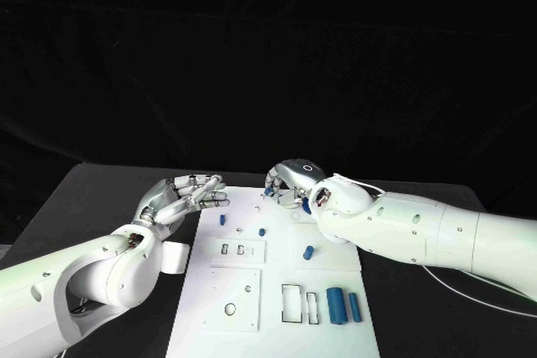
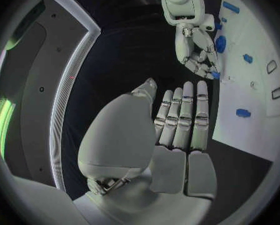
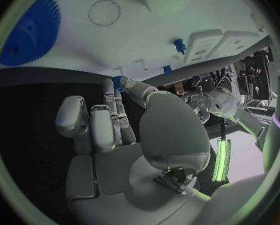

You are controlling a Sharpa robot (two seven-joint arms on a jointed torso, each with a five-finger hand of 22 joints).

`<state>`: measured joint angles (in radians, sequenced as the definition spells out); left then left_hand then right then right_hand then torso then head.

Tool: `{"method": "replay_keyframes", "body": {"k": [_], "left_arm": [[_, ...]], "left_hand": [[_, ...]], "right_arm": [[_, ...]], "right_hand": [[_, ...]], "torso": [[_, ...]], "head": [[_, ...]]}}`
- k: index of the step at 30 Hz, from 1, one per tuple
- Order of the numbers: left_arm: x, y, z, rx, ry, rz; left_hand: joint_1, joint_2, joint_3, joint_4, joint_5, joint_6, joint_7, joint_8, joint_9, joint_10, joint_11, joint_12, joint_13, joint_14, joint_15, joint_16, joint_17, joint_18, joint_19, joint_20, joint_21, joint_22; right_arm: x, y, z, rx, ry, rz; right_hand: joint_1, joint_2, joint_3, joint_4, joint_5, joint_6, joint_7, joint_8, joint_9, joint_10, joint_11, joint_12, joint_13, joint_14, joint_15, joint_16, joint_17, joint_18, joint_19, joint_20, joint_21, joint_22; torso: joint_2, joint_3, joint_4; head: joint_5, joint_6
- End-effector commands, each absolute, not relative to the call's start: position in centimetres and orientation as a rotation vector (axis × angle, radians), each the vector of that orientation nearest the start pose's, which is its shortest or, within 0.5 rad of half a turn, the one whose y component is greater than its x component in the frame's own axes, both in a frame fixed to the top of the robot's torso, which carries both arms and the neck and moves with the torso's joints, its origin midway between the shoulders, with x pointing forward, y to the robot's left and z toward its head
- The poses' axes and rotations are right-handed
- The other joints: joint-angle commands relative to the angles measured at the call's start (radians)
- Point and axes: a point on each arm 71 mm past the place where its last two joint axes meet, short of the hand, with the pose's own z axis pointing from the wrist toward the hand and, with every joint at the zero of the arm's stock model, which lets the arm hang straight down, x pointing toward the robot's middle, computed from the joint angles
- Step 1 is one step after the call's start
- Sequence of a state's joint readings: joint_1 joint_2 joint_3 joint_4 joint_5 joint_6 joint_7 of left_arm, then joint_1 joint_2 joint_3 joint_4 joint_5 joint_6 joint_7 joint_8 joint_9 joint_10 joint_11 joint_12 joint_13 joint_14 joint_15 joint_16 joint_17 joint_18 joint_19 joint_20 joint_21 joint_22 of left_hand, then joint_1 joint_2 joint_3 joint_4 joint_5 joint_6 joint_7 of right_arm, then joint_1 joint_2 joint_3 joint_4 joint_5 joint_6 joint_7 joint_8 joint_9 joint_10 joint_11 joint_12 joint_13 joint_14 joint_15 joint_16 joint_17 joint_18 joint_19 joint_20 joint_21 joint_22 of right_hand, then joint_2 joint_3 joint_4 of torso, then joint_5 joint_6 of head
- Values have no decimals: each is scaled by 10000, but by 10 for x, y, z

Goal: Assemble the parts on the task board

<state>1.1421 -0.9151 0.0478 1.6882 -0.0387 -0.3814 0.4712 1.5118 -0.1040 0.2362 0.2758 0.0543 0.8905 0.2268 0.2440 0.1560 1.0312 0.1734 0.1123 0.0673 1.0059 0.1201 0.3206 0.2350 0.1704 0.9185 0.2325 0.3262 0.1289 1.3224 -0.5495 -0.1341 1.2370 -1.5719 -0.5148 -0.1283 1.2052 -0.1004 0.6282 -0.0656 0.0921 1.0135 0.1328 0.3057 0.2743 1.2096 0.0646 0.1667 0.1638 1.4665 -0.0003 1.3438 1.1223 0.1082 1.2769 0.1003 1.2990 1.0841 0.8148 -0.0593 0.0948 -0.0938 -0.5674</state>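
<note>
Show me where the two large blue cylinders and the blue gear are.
large blue cylinders [image 1: 336, 304]: head view, middle of the thicker one.
blue gear [image 3: 30, 37]: right wrist view, its flat face.

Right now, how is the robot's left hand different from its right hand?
The left hand holds nothing, with its fingers stretched out side by side; the right hand pinches a small blue part at its fingertips. The left hand hovers by the task board's left edge, over the black table; the right hand reaches over the board's far end. Both are silver hands on white arms.
</note>
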Motion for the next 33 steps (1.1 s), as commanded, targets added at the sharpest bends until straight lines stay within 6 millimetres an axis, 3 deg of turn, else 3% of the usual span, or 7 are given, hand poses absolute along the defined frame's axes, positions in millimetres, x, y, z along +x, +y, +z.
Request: {"method": "replay_keyframes", "body": {"k": [1,19,33], "left_arm": [[460,199,-152,-10478,13074,-16659],[460,200,-151,-10488,13079,-16621],[460,199,-151,-10487,13095,-16636]], "left_hand": [[28,-75,67,15,-26,-82,130,-45,-16,9,61,-59,-15,-11,86,-59,12,121,22,12,-29,-9],[44,-81,86,2,-26,-87,133,-51,-19,12,65,-80,-12,-19,90,-76,21,121,16,17,-39,-20],[44,-81,86,2,-26,-87,133,-51,-19,12,65,-80,-12,-19,90,-76,21,121,16,17,-39,-20]], "right_arm": [[543,-130,-151,-2629,13729,5538],[540,-120,-158,-2881,14161,5770],[545,-118,-163,-2921,14252,5541]], "right_hand": [[-57,-13,6,57,-40,-10,5,280,545,22,37,-56,-13,250,-70,33,-1,-90,-19,6,31,10],[-84,-63,1,85,-65,-39,14,282,567,9,46,-75,-21,250,-65,48,5,-91,-19,9,36,23],[-109,-102,3,120,-81,-89,29,272,587,-25,59,-104,-34,239,-55,37,-41,-86,-45,15,18,1]], "torso": [[17,0,4],[38,-22,1],[59,-44,59]], "head": [[24,5],[75,-63],[35,-62]]}}
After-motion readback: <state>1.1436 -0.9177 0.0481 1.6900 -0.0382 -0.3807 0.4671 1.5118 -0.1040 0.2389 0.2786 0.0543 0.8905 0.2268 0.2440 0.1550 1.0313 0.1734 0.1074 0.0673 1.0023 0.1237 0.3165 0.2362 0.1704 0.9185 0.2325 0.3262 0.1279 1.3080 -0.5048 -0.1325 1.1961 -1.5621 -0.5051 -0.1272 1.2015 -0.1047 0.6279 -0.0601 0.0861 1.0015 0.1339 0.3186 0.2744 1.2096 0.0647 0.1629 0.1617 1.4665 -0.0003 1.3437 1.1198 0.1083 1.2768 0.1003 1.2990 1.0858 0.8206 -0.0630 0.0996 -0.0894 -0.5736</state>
